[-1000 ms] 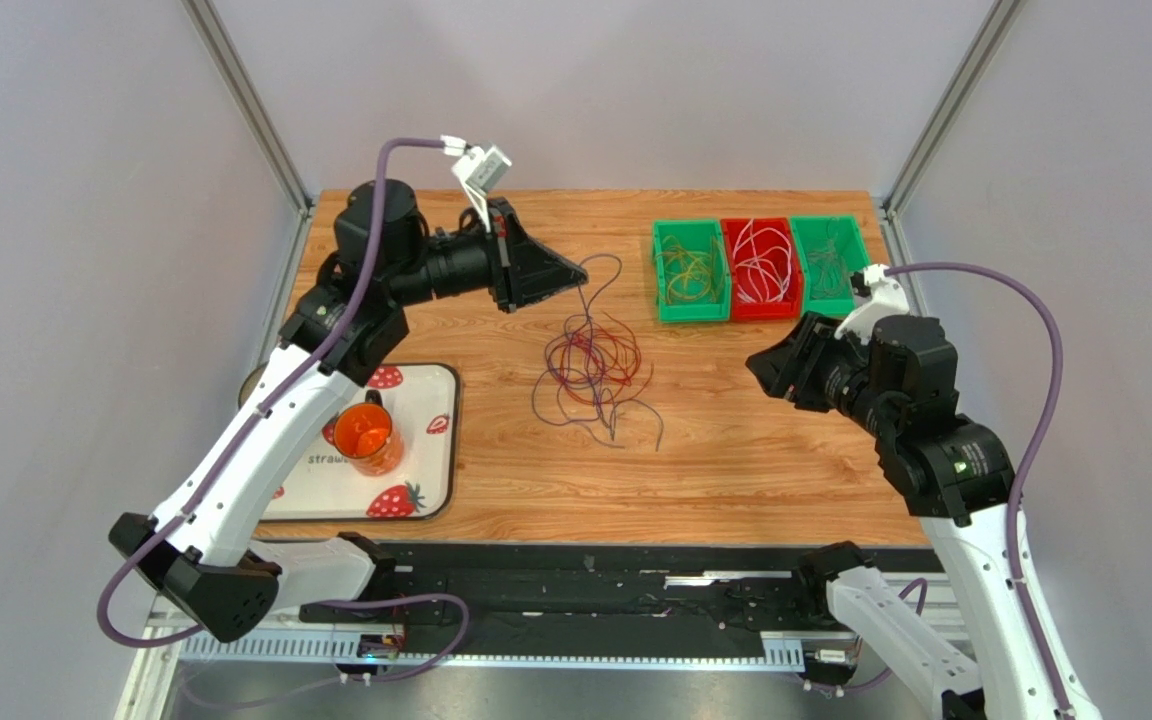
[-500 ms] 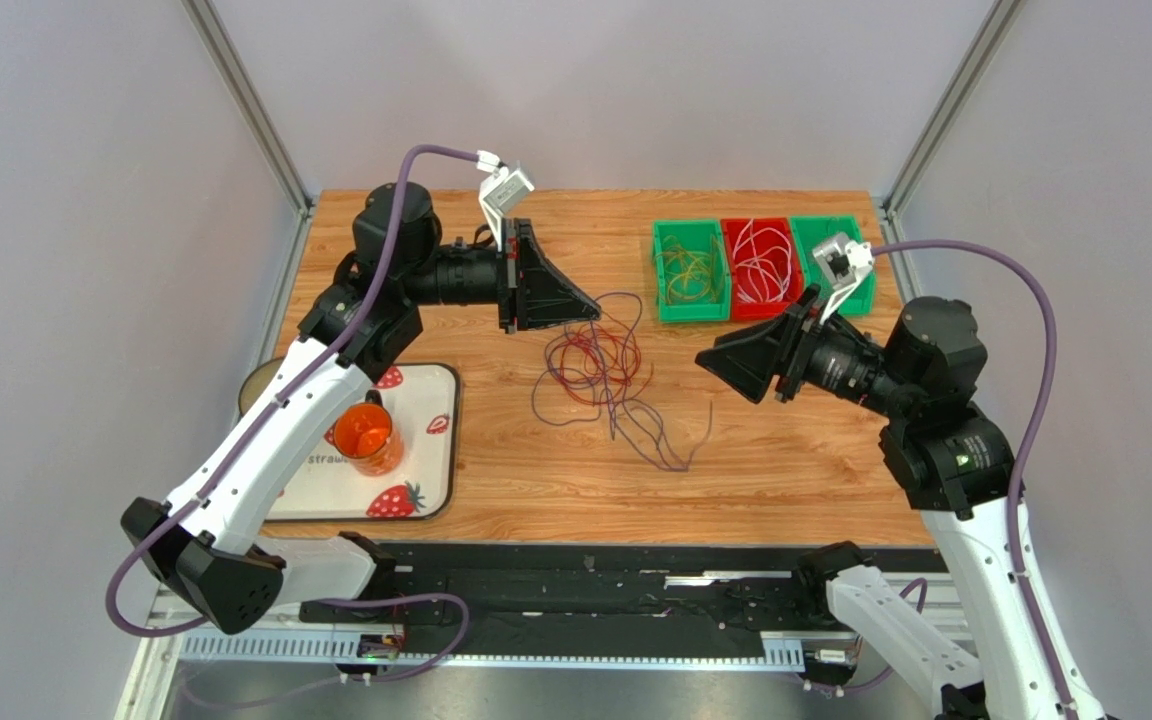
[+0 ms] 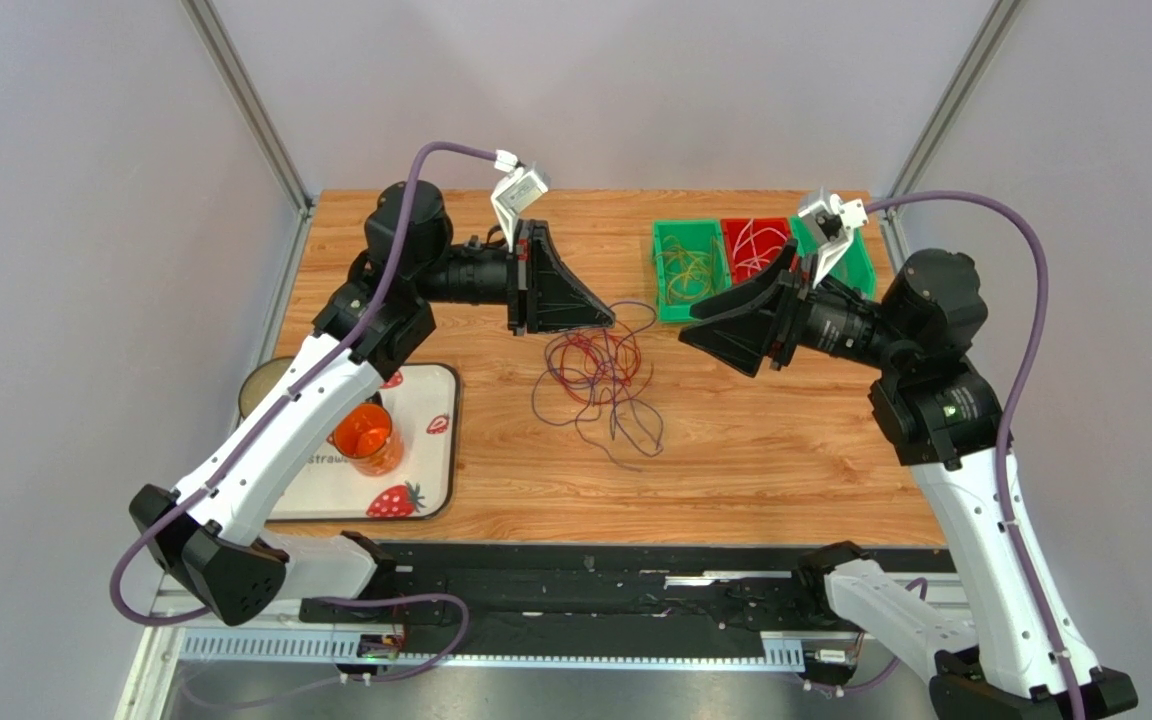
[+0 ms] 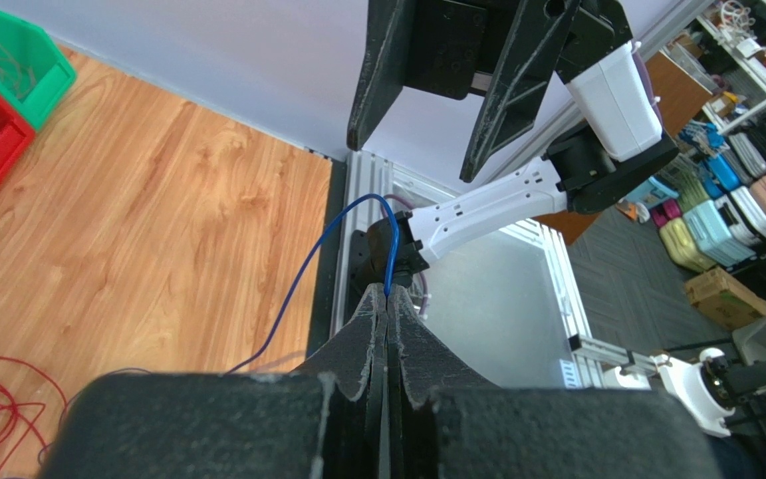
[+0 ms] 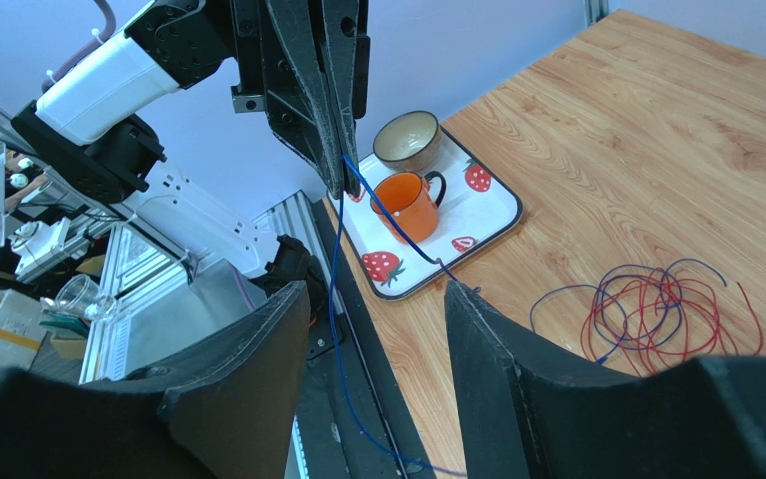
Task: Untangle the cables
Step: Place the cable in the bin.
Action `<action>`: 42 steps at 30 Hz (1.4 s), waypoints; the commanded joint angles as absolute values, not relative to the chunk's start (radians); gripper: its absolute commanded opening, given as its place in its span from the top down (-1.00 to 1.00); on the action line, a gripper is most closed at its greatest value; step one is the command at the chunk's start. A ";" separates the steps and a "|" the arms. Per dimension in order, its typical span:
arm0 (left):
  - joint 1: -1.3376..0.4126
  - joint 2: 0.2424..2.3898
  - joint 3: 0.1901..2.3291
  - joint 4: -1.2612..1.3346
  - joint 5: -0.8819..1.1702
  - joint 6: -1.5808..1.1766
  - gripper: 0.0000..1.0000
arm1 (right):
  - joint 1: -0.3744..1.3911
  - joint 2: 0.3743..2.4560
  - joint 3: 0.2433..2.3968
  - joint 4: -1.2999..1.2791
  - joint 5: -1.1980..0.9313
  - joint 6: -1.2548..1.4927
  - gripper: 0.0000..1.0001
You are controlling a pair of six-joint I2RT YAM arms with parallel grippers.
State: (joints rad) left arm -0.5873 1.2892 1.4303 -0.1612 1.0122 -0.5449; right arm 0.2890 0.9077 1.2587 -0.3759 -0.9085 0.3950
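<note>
Strands of the cables [image 3: 597, 375] blur together from above where they lie tangled mid-table; the left wrist view crops them to a few red loops in its corner, and the right gripper [image 5: 377, 294] covers part of the bins [image 3: 687, 278]. Bare table [image 3: 778, 465] lies near and right of the tangle, and the tray [image 3: 440, 435] sits well to its left. Both arms reach inward over the pile, tips facing: the left gripper [image 4: 387, 299] is clamped on one blue cable [image 5: 335, 299], while the right gripper's jaws stand apart, holding nothing.
</note>
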 commanded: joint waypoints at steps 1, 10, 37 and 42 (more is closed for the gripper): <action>-0.598 1.305 1.482 -0.100 1.031 -0.560 1.00 | 0.302 0.937 1.315 -0.308 -0.966 0.390 -0.12; -0.609 1.330 1.503 -0.094 1.032 -0.571 1.00 | 0.339 1.003 1.353 -0.308 -0.963 0.351 -0.12; -0.624 1.295 1.491 -0.307 0.862 -0.425 -0.51 | 0.416 1.042 1.459 -0.458 -0.622 0.245 1.00; -0.624 1.181 1.398 -0.437 0.697 -0.364 -0.72 | 0.416 1.046 1.497 -0.532 -0.437 0.207 1.00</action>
State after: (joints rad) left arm -0.6201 1.2926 1.4460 -0.3138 0.8444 -0.4500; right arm 0.4114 1.0588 1.4410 -0.4744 -0.6342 0.2504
